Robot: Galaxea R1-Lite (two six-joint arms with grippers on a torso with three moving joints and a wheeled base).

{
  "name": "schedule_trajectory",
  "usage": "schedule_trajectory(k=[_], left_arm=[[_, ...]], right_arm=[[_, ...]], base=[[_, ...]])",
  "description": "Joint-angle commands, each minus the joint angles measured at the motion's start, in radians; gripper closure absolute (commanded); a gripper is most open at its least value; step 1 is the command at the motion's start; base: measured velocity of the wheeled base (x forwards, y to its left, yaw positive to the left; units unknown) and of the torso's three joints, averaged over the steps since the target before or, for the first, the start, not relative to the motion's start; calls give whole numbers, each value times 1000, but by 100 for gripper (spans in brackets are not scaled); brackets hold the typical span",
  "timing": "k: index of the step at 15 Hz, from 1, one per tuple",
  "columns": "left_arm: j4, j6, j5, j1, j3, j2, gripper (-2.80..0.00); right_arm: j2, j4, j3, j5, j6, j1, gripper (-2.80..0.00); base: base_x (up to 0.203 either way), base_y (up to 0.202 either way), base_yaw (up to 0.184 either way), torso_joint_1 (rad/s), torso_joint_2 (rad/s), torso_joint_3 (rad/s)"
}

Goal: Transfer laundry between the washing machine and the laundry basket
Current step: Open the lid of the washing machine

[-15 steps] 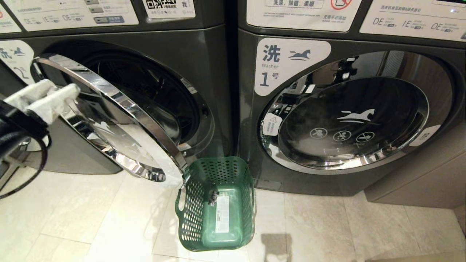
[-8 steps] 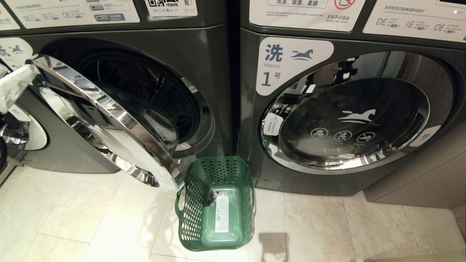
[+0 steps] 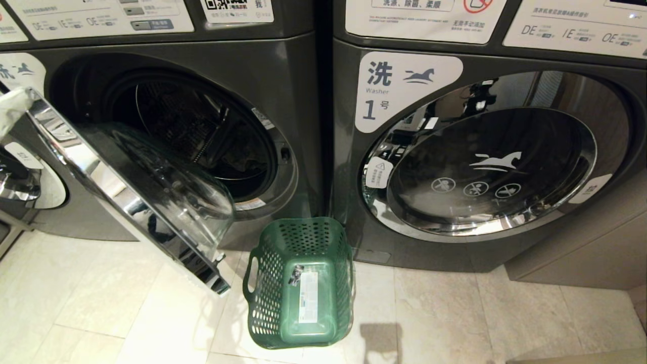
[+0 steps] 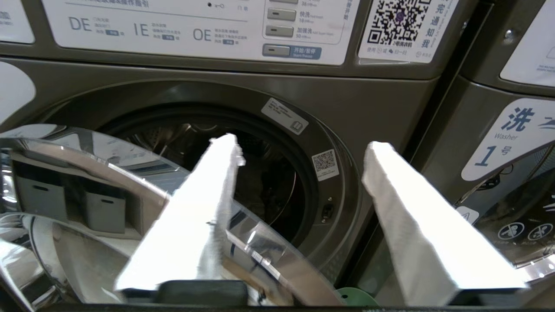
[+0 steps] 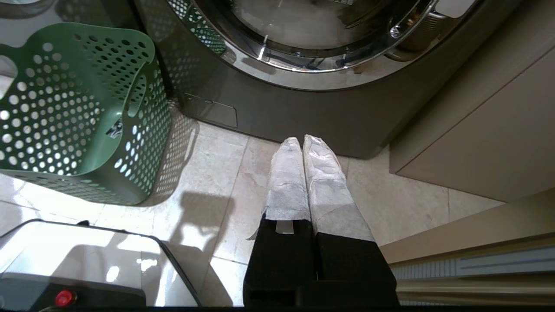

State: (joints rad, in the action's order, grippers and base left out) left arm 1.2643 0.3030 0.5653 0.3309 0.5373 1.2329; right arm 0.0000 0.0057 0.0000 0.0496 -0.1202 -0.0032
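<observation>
Two grippers were in play, only one near the work. The right gripper (image 5: 302, 139) hung parked low over the pale floor tiles (image 5: 217, 173), its white-wrapped fingers pressed together on nothing, just in front of the machine marked "1" (image 3: 485, 151), whose door was closed. The laundry basket (image 3: 302, 283) stood on the floor between the two machines' fronts, holding only a small dark, crumpled item beside the white sticker (image 3: 308, 297) on its base. Beside the basket, the round chrome-rimmed door (image 3: 136, 187) of the washing machine (image 3: 283, 65) stood swung wide open towards the robot's left. The left gripper (image 4: 303, 151) was up at that door's outer edge, only a white tip showing at the left border of the head view; its fingers (image 4: 204, 216) were spread apart around empty air, one finger over the chrome rim, contact uncertain. Farthest back, inside the dark drum, a dim crumpled shape that may be the laundry (image 3: 242, 163) lay low against the back.
</observation>
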Motion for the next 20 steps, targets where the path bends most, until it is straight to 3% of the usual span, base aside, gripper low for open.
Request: schedule_trajectory(k=[1,5,7,10,12,13,16,20], left_arm=[[-125,0,-14,1,65,-64,0],[-560,-41,-92,-28,256,-145,0],[-698,-154,-221,-109,303,-161,0],[-996,-258,-580,-222,320,-203,0],[-1144,-285,-664,-341,311,-224,0],[-1171,-297,-689,-374,307,-225,0],[-1176,-325,-821,-384,294,-225,0],[-1172,-349,-866,-395,241,-236,0]], right_arm=[[0,0,0,1,-1,2,0],[0,0,0,1,-1,2,0],[0,0,0,1,-1,2,0],[0,0,0,1,-1,2,0],[0,0,0,1,-1,2,0],[1,0,0,1,-1,2,0],[0,0,0,1,-1,2,0],[0,0,0,1,-1,2,0]], base=[[0,0,0,0,0,0],[0,0,0,0,0,0],[0,0,0,0,0,0],[0,0,0,0,0,0],[0,0,0,0,0,0],[0,0,0,0,0,0],[0,0,0,0,0,0],[0,0,0,0,0,0]])
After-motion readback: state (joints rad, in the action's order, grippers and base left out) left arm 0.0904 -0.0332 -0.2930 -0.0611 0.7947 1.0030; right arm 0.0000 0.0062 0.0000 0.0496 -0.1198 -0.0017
